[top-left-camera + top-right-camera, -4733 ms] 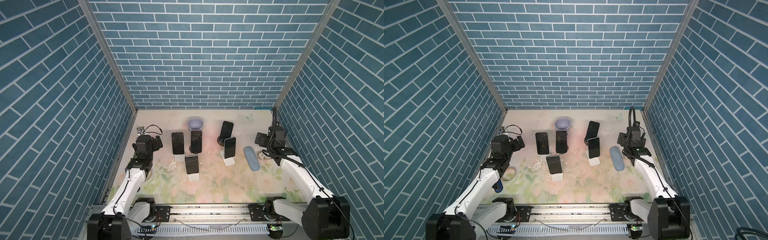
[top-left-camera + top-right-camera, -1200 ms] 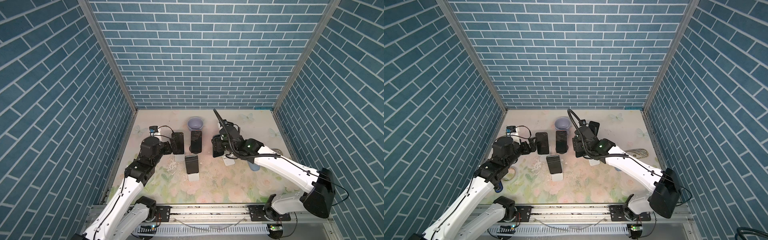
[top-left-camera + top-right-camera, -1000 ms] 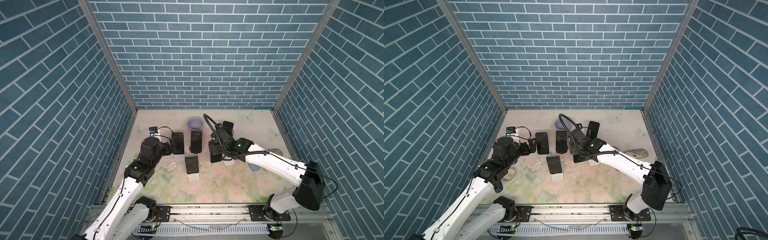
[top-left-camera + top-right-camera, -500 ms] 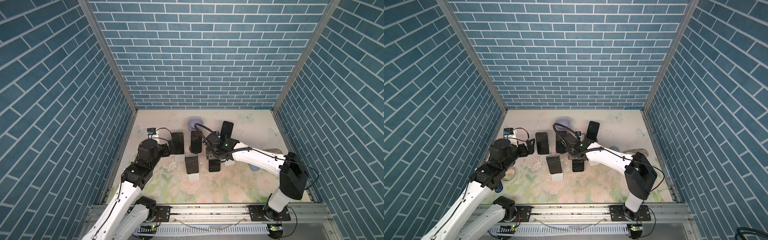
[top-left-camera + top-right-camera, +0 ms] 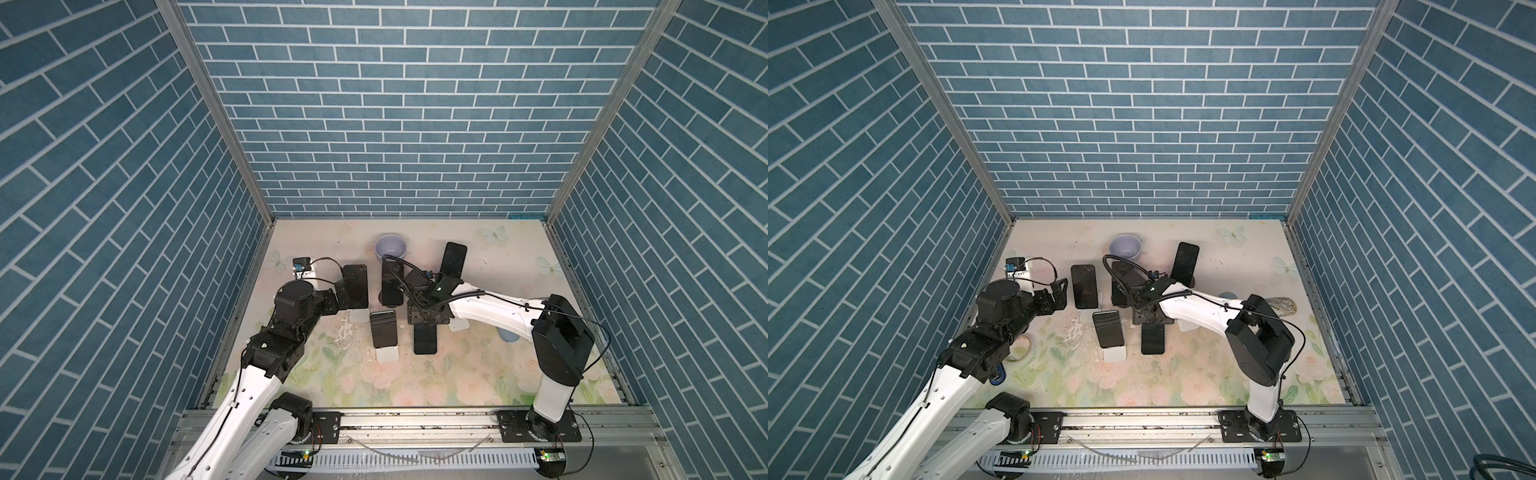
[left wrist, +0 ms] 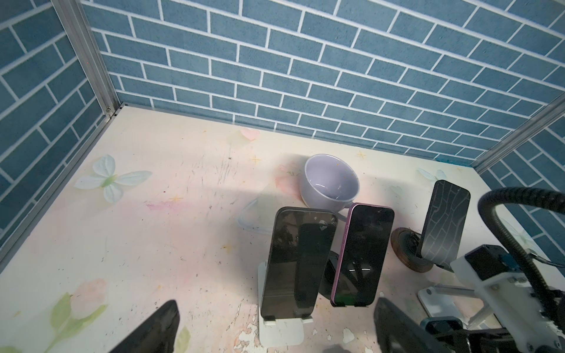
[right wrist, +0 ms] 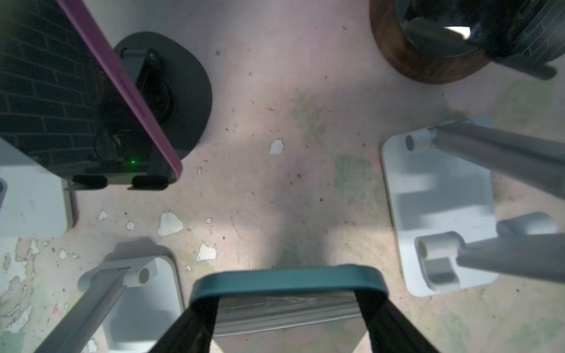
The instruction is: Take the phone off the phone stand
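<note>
Right tool (image 7: 287, 308), clamped on the teal-cased phone (image 7: 287, 282), has carried it off the white stand (image 7: 440, 195); best lowered flat onto the surface (image 7: 275, 122) before release; left tool (image 5: 1060, 296) stands wide open.

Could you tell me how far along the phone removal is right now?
Done: the phone is off its white stand, which sits empty. In hand: the right pincer grips it low over the table. Remaining: set it down and let go. The left pincer is open, holding nothing.
</note>
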Motion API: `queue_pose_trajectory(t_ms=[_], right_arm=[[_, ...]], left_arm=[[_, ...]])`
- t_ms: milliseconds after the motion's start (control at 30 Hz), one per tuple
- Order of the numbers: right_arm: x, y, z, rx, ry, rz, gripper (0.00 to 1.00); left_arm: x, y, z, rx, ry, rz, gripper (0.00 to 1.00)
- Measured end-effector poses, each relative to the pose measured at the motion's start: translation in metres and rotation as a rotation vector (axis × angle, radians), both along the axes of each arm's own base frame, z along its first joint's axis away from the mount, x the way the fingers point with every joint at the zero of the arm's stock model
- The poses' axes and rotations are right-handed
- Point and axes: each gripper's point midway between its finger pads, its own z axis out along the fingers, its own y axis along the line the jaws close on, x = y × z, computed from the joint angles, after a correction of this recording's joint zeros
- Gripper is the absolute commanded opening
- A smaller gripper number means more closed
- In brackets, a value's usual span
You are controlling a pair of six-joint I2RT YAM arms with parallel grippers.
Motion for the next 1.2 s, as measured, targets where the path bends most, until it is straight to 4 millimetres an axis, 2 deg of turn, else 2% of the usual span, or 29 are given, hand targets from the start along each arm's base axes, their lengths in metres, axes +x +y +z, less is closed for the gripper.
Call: queue_pose_trajectory(t_ms=[200, 467, 600, 933, 1200], right_arm=[[0.002, 0.000, -0.004, 0.020, 0.027, -0.010, 0.24], [0.007, 0.001, -0.026, 0.019, 0.079, -0.024, 0.26], [0.007, 0.000, -0.031, 0.018, 0.093, -0.026, 0.26], [-0.003, -0.007, -0.056, -0.045, 0.160, -0.023, 0.26], [-0.003, -0.008, -0.056, -0.051, 0.166, -0.022, 0.30]], left_arm=[[-0.001, 0.003, 0.002, 0.008, -0.011, 0.014, 1.00], [0.000, 0.006, 0.002, 0.018, -0.012, 0.025, 1.00], [0.001, 0.007, 0.000, 0.026, -0.006, 0.032, 1.00], [0.002, 0.011, 0.000, 0.043, -0.008, 0.053, 1.00], [0.004, 0.012, -0.001, 0.046, -0.008, 0.060, 1.00]])
